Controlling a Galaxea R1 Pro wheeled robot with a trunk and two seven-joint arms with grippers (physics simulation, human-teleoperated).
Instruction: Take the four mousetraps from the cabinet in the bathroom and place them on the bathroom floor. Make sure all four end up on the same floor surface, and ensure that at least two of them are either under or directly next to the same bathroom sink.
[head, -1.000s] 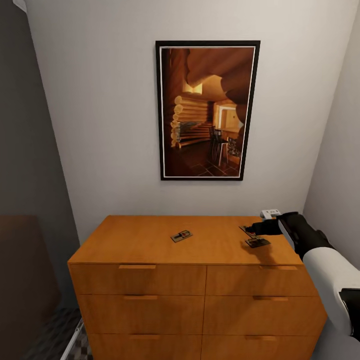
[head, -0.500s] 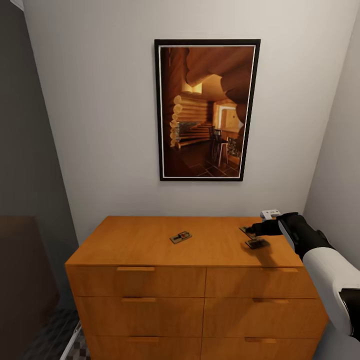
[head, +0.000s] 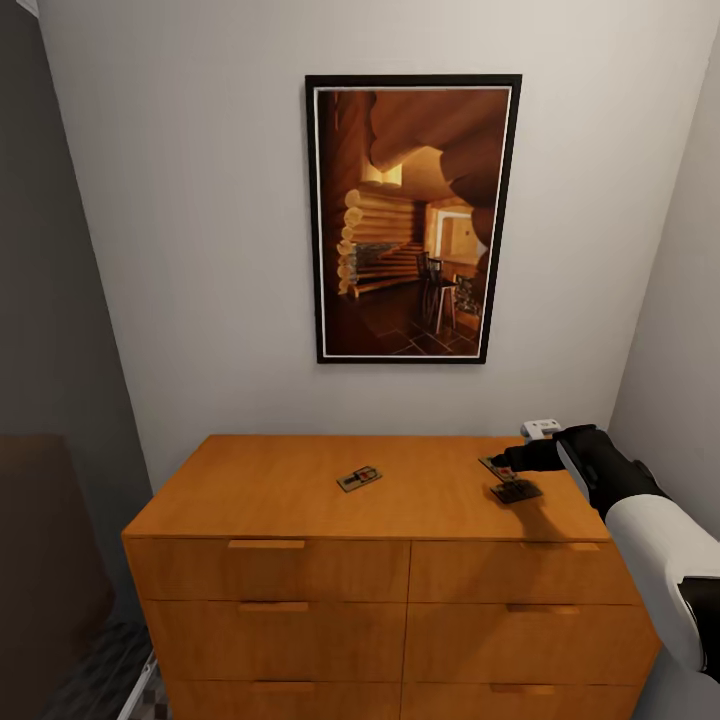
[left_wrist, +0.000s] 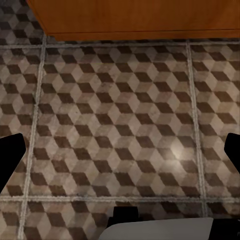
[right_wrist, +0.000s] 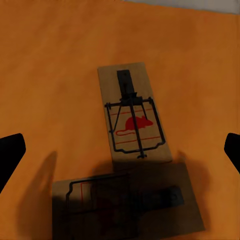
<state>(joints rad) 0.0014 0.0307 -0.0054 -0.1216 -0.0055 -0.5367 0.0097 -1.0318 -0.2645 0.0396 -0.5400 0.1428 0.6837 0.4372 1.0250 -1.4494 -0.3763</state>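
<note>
The orange-brown cabinet carries three mousetraps on its top. One mousetrap lies alone near the middle. Two more lie at the right end, touching or overlapping: a far one with a red mouse print and a near one. My right gripper hovers open just above this pair, its fingertips wide apart and holding nothing. My left gripper is open over the cube-patterned bathroom floor, by the cabinet's base.
The small white box seen at the cabinet's back right corner is part of my right arm, at the wrist. A framed picture hangs on the wall above. A dark panel stands at the left and the right wall is close.
The head view has shifted slightly, so the cabinet sits a little lower and further left in the frame. The right gripper and the mousetraps keep their places.
</note>
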